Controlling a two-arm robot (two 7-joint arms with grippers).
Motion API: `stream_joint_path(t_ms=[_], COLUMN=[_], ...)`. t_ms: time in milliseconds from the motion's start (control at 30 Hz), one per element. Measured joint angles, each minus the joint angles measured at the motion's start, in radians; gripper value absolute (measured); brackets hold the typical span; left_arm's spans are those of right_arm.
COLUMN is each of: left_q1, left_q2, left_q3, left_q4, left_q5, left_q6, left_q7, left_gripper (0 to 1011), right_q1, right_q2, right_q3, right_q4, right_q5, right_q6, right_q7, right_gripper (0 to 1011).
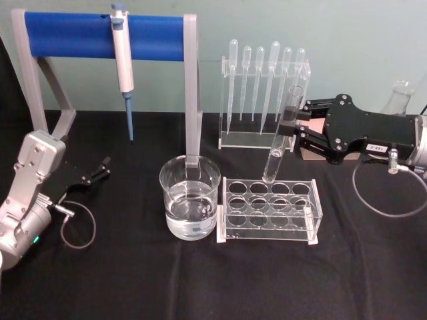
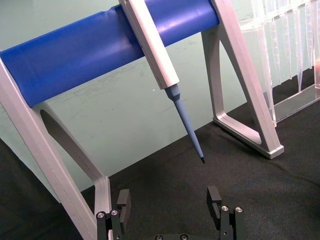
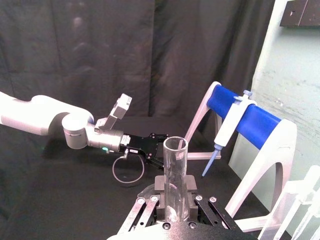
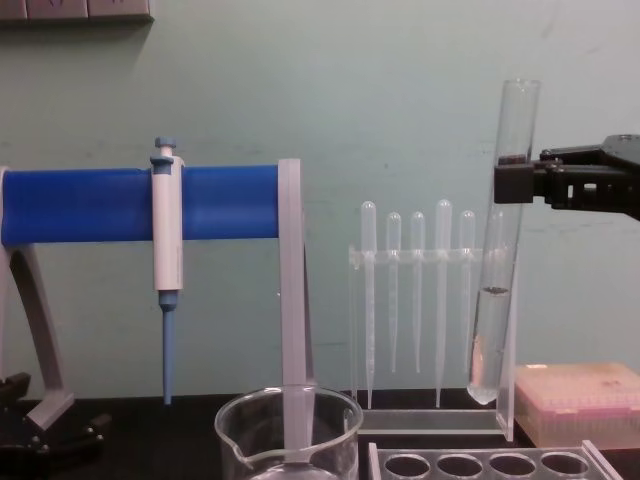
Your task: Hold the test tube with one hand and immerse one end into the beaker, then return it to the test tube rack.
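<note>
Black table [image 1: 133, 287], right tool [image 1: 289, 127] holding test tube [image 1: 274, 159] over rack [image 1: 267, 235]

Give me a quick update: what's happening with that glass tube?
Right end effector shut on test tube, held tilted above the rack. Left end effector open, parked low at left. Beaker beside rack, nothing between.

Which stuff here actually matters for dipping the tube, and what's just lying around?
In the job: test tube, gripped by the right claw; beaker; test tube rack.
Lying about: blue-tipped pipette on its stand; plastic pipettes; pink box; flask; left claw, parked far left.
</note>
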Motion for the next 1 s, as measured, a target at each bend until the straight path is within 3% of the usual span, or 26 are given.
stream_joint_path(t_ms=[1000], left_q1=[0.000], left_q2=[0.000], left_q3=[0.000], left_q4=[0.000], left_q5=[0.000], left_q6=[0.000], left_q7=[0.000], left_gripper=[1000], right_q1=[0.000], right_q2=[0.000], right_q3=[0.000], right_q4=[0.000], right_q5=[0.000], right_q6=[0.000], right_q7=[0.000], right_gripper=[242])
